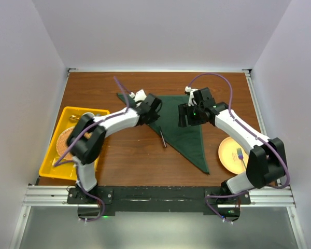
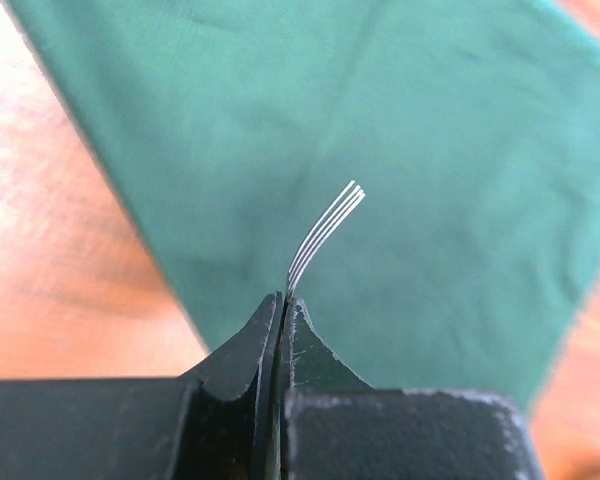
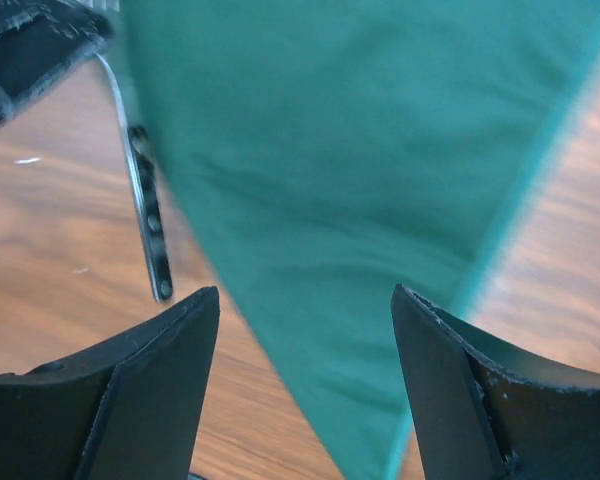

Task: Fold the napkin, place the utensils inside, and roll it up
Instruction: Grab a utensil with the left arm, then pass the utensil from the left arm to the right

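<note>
The green napkin (image 1: 189,137) lies folded into a triangle on the wooden table, its point toward the near edge. My left gripper (image 1: 155,120) is shut on a thin dark grey fork (image 1: 163,138) at the napkin's left edge. In the left wrist view the fork's tines (image 2: 325,232) stick out past the shut left gripper (image 2: 283,300) over the napkin (image 2: 430,150). The fork's handle (image 3: 148,215) shows in the right wrist view, beside the napkin (image 3: 330,180). My right gripper (image 1: 185,118) is open and empty above the napkin; its jaws stand wide apart in the right wrist view (image 3: 305,295).
A yellow tray (image 1: 47,167) holding a woven basket and more utensils stands at the left edge. An orange plate (image 1: 228,158) with a small object (image 1: 239,153) on it sits at the near right. White walls close in the table on three sides.
</note>
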